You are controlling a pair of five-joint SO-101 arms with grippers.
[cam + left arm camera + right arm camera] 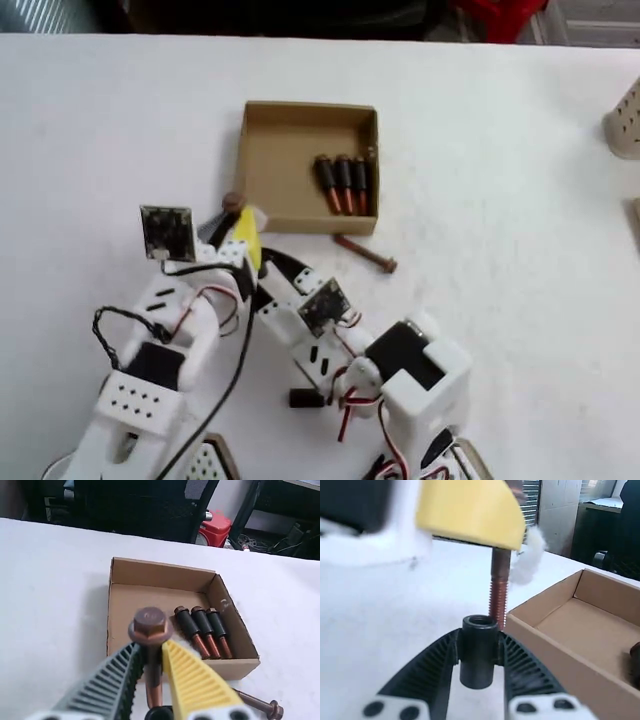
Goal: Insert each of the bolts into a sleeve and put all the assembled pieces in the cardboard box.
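Item 1. Cardboard box (160, 567): stood open on the white table (500, 150), just beyond both arms.

Item 2. Assembled pieces (202, 630): three, each a bolt seated in a dark sleeve. They lay side by side against one inner wall of the box. Counted as done.

Item 3. Left gripper (150, 650): grey and yellow jaws were closed narrowly on the shank of a held bolt (150, 625), just under its head. The bolt hung upright, head up and threads down, near the front of the box.

Item 4. Right gripper (479, 637): black jaws were clamped on a sleeve (479, 655), which stood upright with its bore facing up, directly below the left gripper.

Item 5. State of the pairing: the threaded end sat just beside and behind the mouth of the sleeve. It was not entered as far as the right wrist view showed. Judged mid-insertion, with alignment outstanding.

Item 6. Loose bolt (365, 253): lay flat on the table just outside the front wall of the box, without a sleeve.

Item 7. Dark piece (305, 398): small, and lay on the table near the arm bases. Possibly a spare sleeve, but this could not be told.

Outstanding, by judgement: seat the held bolt and box that piece, then sleeve and box the loose bolt.
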